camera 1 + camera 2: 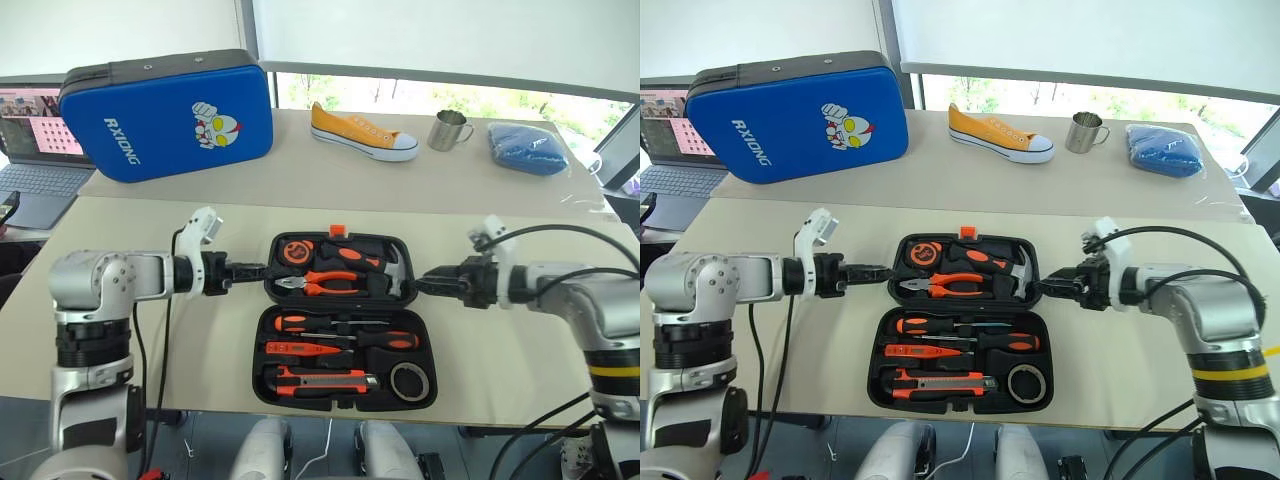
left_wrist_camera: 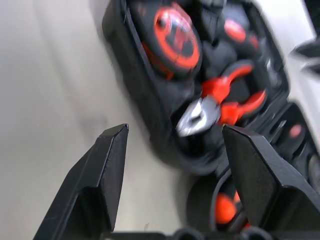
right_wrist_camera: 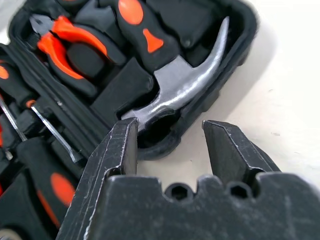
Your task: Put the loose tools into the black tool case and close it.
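In the eye views, the case (image 1: 262, 340) lay open and flat on the table (image 1: 150, 230), with every tool seated in a recess. The knife (image 1: 322, 380) sat in the nearest row with the tape roll (image 1: 410, 381) beside it, the tester (image 1: 305, 349) above the knife, and the two screwdrivers (image 1: 345, 324) above that. The far half held the tape measure (image 1: 297, 253), pliers (image 1: 325, 283) and hammer (image 1: 375, 262). The left gripper (image 1: 255, 270) hung just beside the far half's left edge, pointing in at it, jaws parted and holding nothing. The right gripper (image 1: 425, 281) stood just beside the far half's right edge, pointing in from the other side, jaws likewise apart and empty. Whether either touched the rim could not be told.

In the left wrist view, the two fingers (image 2: 100, 175) stood wide apart with nothing between them. The case's edge ran just beyond the gap, and the pliers' nose and the tape measure lay farther past it.

In the right wrist view, the fingers (image 3: 120, 150) were spread and empty. The case's corner sat just ahead of the gap, close to the fingertips, with the hammer's claw right behind that rim.
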{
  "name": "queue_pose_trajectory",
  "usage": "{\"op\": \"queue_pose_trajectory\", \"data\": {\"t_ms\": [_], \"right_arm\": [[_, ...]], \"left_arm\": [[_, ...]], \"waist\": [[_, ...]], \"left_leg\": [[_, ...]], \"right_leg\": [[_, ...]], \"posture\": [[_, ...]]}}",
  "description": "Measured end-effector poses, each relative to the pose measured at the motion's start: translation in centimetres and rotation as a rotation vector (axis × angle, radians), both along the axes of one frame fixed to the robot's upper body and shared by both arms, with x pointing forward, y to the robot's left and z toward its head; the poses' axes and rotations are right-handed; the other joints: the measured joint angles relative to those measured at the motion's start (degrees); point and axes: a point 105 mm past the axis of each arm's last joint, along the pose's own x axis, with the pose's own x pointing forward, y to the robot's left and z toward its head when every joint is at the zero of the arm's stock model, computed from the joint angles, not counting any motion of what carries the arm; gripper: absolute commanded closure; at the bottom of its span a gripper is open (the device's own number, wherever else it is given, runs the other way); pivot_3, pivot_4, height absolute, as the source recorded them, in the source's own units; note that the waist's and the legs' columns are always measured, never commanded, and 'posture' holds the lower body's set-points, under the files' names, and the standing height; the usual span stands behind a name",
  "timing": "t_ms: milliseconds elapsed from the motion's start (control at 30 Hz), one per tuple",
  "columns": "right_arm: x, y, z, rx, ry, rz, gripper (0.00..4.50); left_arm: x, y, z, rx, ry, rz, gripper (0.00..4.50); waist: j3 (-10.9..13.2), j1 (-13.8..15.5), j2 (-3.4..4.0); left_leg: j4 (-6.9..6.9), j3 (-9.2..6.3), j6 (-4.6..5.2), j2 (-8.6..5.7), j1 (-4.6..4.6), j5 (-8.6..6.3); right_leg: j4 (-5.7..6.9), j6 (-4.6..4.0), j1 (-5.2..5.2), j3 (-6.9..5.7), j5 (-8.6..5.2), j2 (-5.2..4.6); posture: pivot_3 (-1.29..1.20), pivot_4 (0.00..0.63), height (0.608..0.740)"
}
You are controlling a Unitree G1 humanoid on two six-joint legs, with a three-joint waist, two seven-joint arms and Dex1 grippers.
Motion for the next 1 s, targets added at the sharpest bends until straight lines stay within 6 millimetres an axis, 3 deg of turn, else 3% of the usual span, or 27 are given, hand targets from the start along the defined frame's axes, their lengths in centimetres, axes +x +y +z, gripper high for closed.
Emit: {"op": "queue_pose_trajectory", "data": {"t_ms": [133,167,267,400,500,1000], "right_arm": [[0.8,0.0,-0.5,-0.002,0.018,-0.028,2.06],[0.9,0.1,-0.5,-0.005,0.018,-0.027,2.30],[0.9,0.3,-1.0,-0.010,0.031,-0.026,3.18],[1.2,0.3,-0.7,-0.012,0.019,-0.030,4.47],[1.3,0.2,-0.6,-0.007,0.018,-0.036,4.50],[1.5,0.5,-0.2,0.006,-0.028,-0.060,4.50]], "left_arm": [[0.3,-0.2,-0.7,0.027,0.008,0.000,1.30],[0.3,-0.3,-0.8,0.037,0.008,-0.002,1.30],[0.3,-0.6,-1.2,0.057,0.005,-0.017,2.06],[0.2,-0.5,-1.9,0.073,0.022,-0.019,3.53],[0.2,-0.4,-2.1,0.060,0.036,-0.020,4.41],[0.3,-0.5,-1.9,0.056,-0.026,-0.030,4.41]], "waist": [[0.00,0.00,0.00],[0.00,0.00,0.00],[0.00,0.00,0.00],[0.00,-0.12,0.00],[0.00,-0.12,0.00],[-0.01,-0.14,0.01]], "left_leg": [[-0.03,0.00,-0.04,0.00,0.00,0.02],[-0.03,0.00,-0.04,0.00,0.00,0.02],[-0.03,0.00,-0.05,-0.01,0.00,0.02],[-0.03,-0.01,-0.05,0.01,0.01,0.02],[-0.03,-0.01,-0.06,0.01,0.02,0.02],[-0.04,-0.01,-0.10,0.01,0.01,0.04]], "right_leg": [[0.01,-0.01,-0.03,0.01,0.01,0.00],[0.01,-0.02,-0.03,0.01,0.01,0.00],[0.01,-0.01,-0.03,0.02,0.01,-0.02],[0.00,-0.02,-0.02,0.02,0.01,0.00],[0.00,-0.03,-0.01,0.02,0.02,0.00],[0.01,-0.04,-0.05,0.05,0.03,-0.01]], "posture": [[0.00,0.150,0.739],[0.00,0.150,0.739],[0.00,0.150,0.739],[0.00,0.150,0.739],[0.00,0.150,0.739],[0.00,0.150,0.739]]}}
